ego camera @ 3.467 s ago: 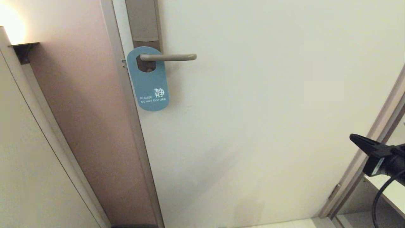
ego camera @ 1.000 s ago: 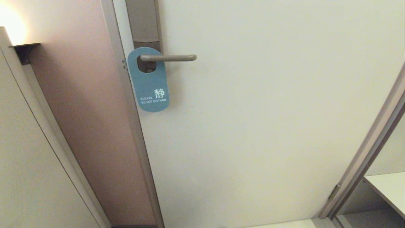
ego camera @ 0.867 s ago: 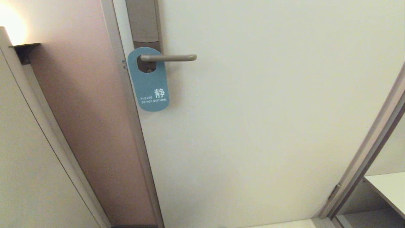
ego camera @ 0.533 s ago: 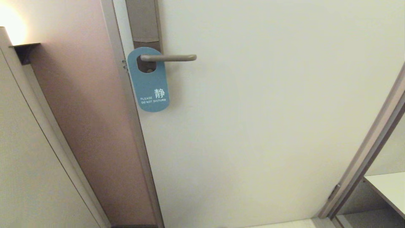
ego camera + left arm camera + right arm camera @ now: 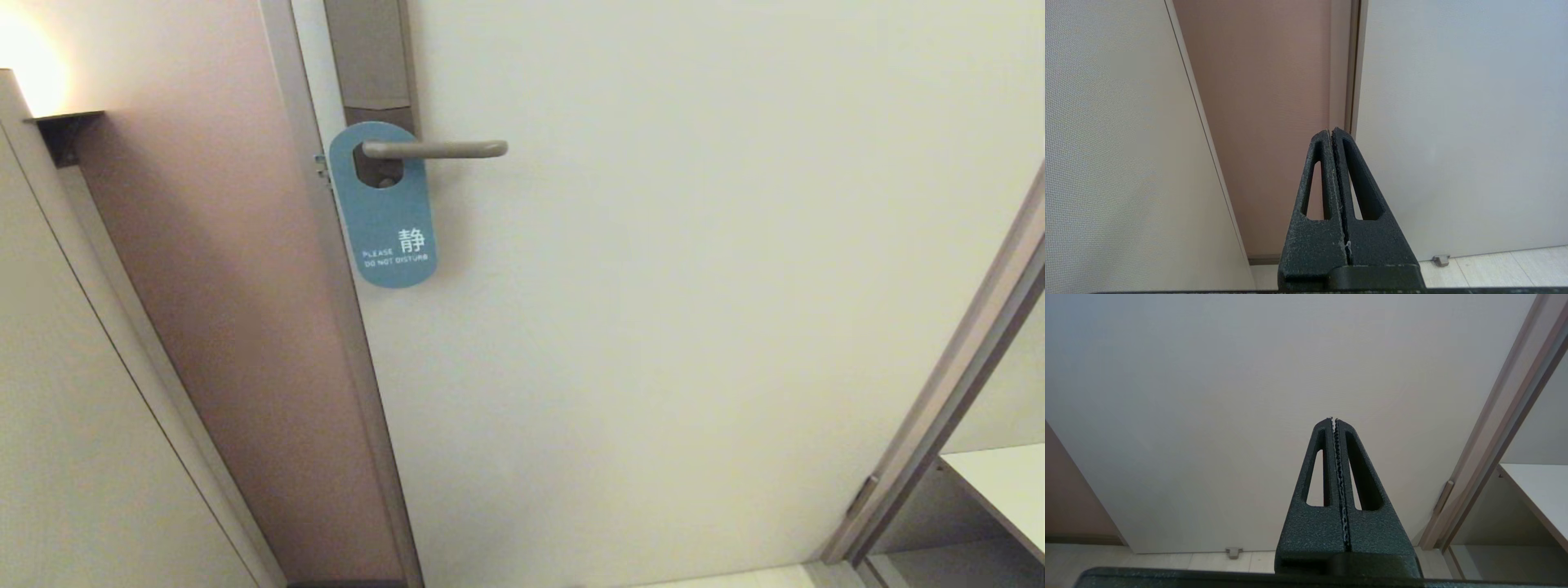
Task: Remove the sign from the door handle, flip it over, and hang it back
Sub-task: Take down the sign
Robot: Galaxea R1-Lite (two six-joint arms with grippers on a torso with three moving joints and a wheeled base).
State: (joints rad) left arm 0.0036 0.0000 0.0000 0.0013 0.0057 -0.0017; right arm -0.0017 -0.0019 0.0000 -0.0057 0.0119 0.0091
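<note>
With both our left gripper point(image 5: 1333, 131) and right gripper point(image 5: 1334, 419) fingers pressed together, we were clear of the flat blue sign point(image 5: 383, 208) on the slim beige-grey door handle point(image 5: 433, 149).

Hotel room entrance: do-not-disturb sign point(image 5: 384, 214) on door handle point(image 5: 433, 149), keycard-lock backplate point(image 5: 367, 57).

Left hand point(image 5: 1332, 132) and right hand point(image 5: 1333, 421) both parked low, fingers pressed together, empty.
</note>
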